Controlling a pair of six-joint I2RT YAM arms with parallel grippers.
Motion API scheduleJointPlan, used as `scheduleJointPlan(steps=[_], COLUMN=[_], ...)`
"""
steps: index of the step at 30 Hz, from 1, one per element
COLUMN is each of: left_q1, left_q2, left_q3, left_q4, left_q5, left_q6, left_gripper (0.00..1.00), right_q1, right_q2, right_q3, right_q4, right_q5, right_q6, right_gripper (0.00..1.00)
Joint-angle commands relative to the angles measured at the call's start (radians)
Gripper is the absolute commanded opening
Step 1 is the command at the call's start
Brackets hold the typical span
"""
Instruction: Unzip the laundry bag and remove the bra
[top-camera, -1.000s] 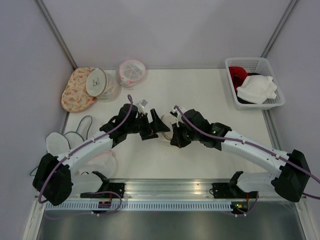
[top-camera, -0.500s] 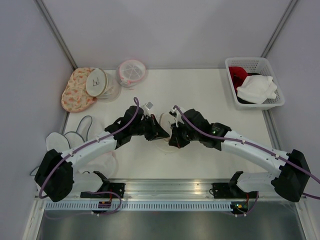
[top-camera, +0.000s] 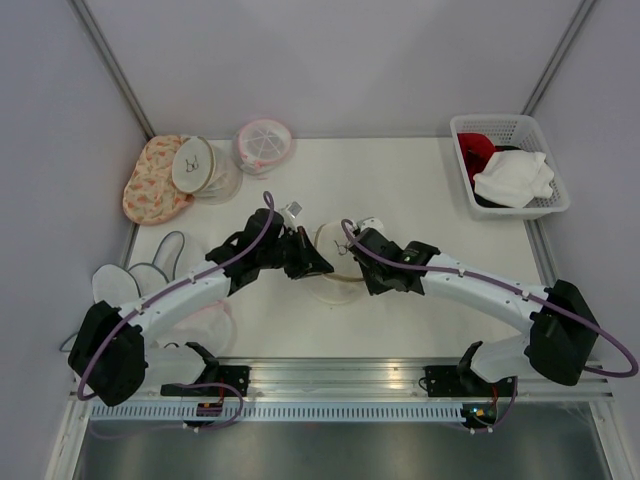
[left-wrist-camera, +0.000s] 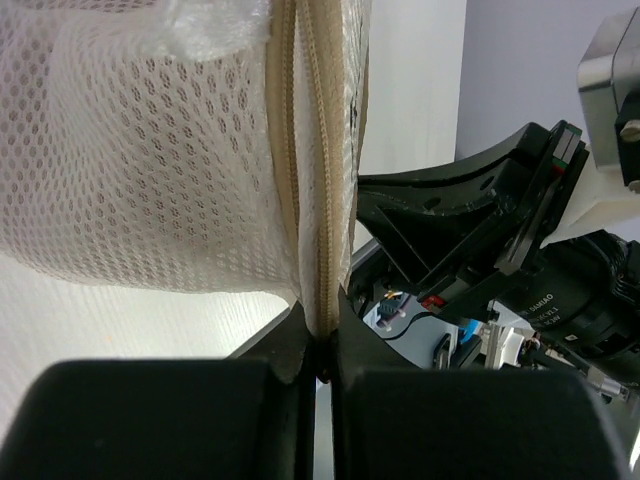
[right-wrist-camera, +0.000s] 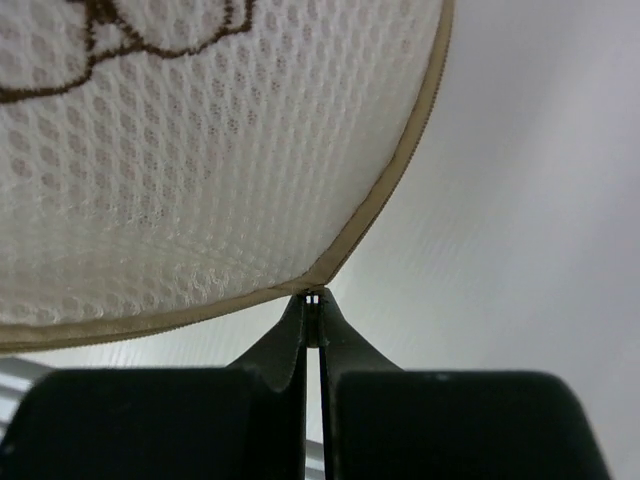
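The laundry bag, a round cream mesh case with a tan zipper rim, hangs above the table's middle between both grippers. My left gripper is shut on the zipper rim, with mesh spread above its fingers. My right gripper is shut on a small tab at the rim's edge. The bag's face fills the right wrist view, and its dark bra drawing shows at the top. The bra is hidden.
A white basket at the back right holds a red and a white garment. At the back left lie an orange floral bag, another round cream case and a pink-trimmed domed bag. White mesh pieces lie at the left edge.
My left gripper went from open to shut on the bag's zipper rim. The right arm swung its wrist to the right of the bag, and the bag's face turned more upward.
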Motion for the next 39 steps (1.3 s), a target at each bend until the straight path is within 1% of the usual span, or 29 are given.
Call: scheduleJointPlan(steps=[1, 3, 6, 7, 8, 9, 10, 11, 13, 15, 17, 18, 20, 21, 25, 27, 30, 31, 32, 33, 34, 35, 36, 37, 39], left_q1=[0.024, 0.037, 0.067, 0.073, 0.081, 0.083, 0.084, 0.089, 0.092, 0.092, 0.092, 0.090, 0.087, 0.084, 0.049, 0.032, 0.009, 0.006, 0.006, 0.006, 0.006, 0.006, 0.006, 0.006, 0.006], left_q2=[-0.009, 0.007, 0.095, 0.120, 0.172, 0.194, 0.208, 0.234, 0.241, 0.231, 0.190, 0.173, 0.133, 0.096, 0.004, -0.016, -0.010, -0.001, 0.001, 0.004, 0.004, 0.002, -0.001, -0.002, -0.007], left_q3=[0.077, 0.099, 0.183, 0.238, 0.264, 0.290, 0.333, 0.349, 0.369, 0.346, 0.306, 0.262, 0.212, 0.164, 0.064, 0.039, 0.037, 0.034, 0.025, 0.007, 0.007, 0.002, 0.001, 0.001, -0.001], left_q4=[-0.005, -0.008, -0.007, -0.002, 0.002, 0.004, -0.017, -0.037, -0.091, -0.116, -0.123, -0.122, -0.108, -0.096, -0.022, 0.015, 0.022, 0.028, 0.039, 0.074, 0.075, 0.076, 0.075, 0.070, 0.064], left_q5=[0.030, 0.044, 0.082, 0.114, 0.122, 0.117, 0.069, 0.036, -0.037, -0.074, -0.084, -0.087, -0.077, -0.050, 0.004, 0.018, 0.016, 0.016, 0.021, 0.028, 0.028, 0.025, 0.015, 0.009, -0.005], left_q6=[0.074, 0.114, 0.185, 0.197, 0.222, 0.234, 0.242, 0.242, 0.237, 0.214, 0.173, 0.159, 0.109, 0.092, -0.013, -0.034, -0.039, -0.040, -0.039, -0.050, -0.051, -0.051, -0.051, -0.051, -0.048], left_gripper=[0.02, 0.02, 0.02, 0.02, 0.08, 0.27, 0.53, 0.99, 1.00, 1.00, 1.00, 1.00, 1.00, 1.00, 1.00, 1.00, 0.99, 0.90, 0.83, 0.49, 0.36, 0.25, 0.16, 0.03, 0.02], right_q1=[-0.023, -0.025, -0.023, -0.023, -0.023, -0.023, -0.023, -0.023, -0.023, -0.023, -0.023, -0.023, -0.023, -0.023, -0.022, -0.023, -0.022, -0.022, -0.023, -0.022, -0.023, -0.023, -0.023, -0.023, -0.022], right_q2=[0.024, 0.016, -0.017, -0.042, -0.053, -0.063, -0.082, -0.091, -0.112, -0.125, -0.131, -0.134, -0.140, -0.145, -0.142, -0.125, -0.100, -0.097, -0.094, -0.096, -0.096, -0.100, -0.102, -0.103, -0.109], right_q3=[0.048, 0.066, 0.071, 0.068, 0.063, 0.062, 0.054, 0.053, 0.045, 0.033, 0.019, 0.016, 0.003, -0.003, -0.020, -0.020, -0.010, -0.010, -0.010, -0.013, -0.013, -0.013, -0.016, -0.017, -0.020], right_q4=[-0.123, -0.097, -0.040, -0.011, -0.003, 0.004, 0.020, 0.023, 0.041, 0.067, 0.089, 0.119, 0.161, 0.200, 0.300, 0.330, 0.345, 0.348, 0.348, 0.338, 0.337, 0.333, 0.321, 0.311, 0.285], right_q5=[0.275, 0.246, 0.156, 0.119, 0.077, 0.054, 0.034, 0.005, -0.030, -0.085, -0.128, -0.191, -0.245, -0.344, -0.475, -0.489, -0.506, -0.509, -0.507, -0.498, -0.498, -0.488, -0.480, -0.472, -0.458], right_q6=[0.047, 0.028, -0.010, -0.021, -0.030, -0.032, -0.033, -0.033, -0.036, -0.041, -0.045, -0.054, -0.061, -0.061, -0.050, -0.045, -0.045, -0.045, -0.044, -0.047, -0.047, -0.047, -0.048, -0.050, -0.052], right_gripper=[0.01, 0.00, 0.01, 0.00, 0.00, 0.00, 0.00, 0.00, 0.01, 0.00, 0.00, 0.00, 0.00, 0.00, 0.01, 0.00, 0.01, 0.01, 0.00, 0.00, 0.00, 0.00, 0.00, 0.01, 0.00])
